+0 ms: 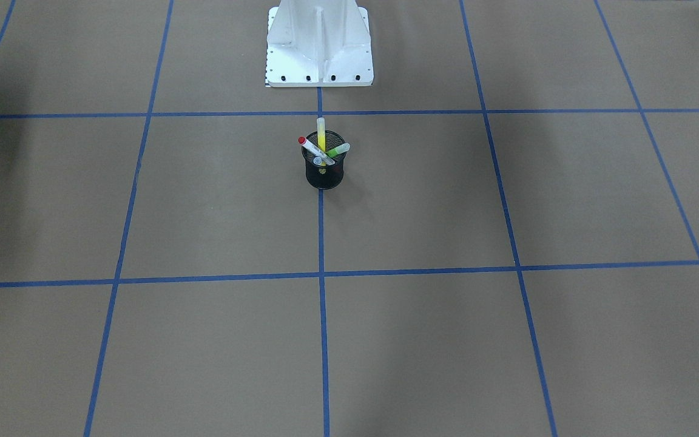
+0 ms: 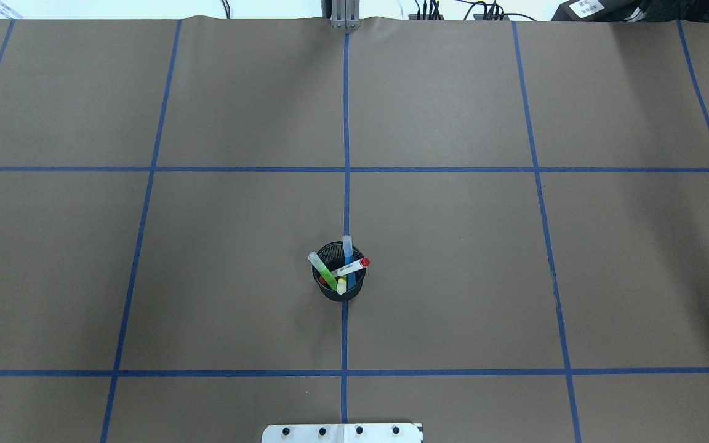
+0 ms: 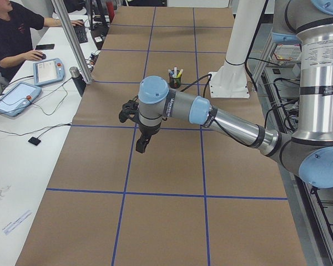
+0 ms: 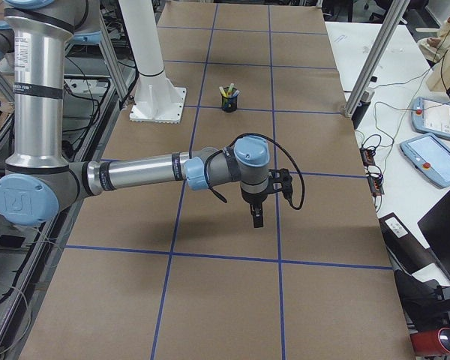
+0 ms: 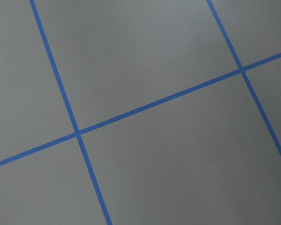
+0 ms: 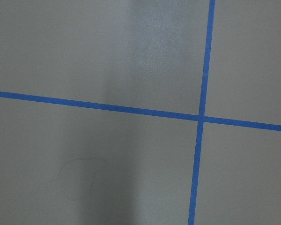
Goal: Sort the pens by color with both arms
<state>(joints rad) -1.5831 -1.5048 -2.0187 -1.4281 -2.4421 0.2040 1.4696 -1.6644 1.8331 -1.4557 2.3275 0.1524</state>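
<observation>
Near, in the side views: 2 arms, one per desk (image 2: 453,277) end, with left gripper (image 3: 141,145) and right gripper (image 4: 256,217) pointed down over brown paper and blue tape grid. Can't tell how far the fingers are open; both grippers are holding nothing. Wrist band lettering too small to read. Further in: 1 black mesh cup (image 2: 330,294) on the centre tape line, with all 4 pens inside, leaning apart: 1 blue pen (image 2: 348,249), 1 green pen (image 2: 322,267), 1 yellow pen (image 2: 341,285), 1 white pen with red cap (image 2: 352,267), barrel print illegible. Beyond the cup: 1 white pedestal base (image 1: 319,54).
</observation>
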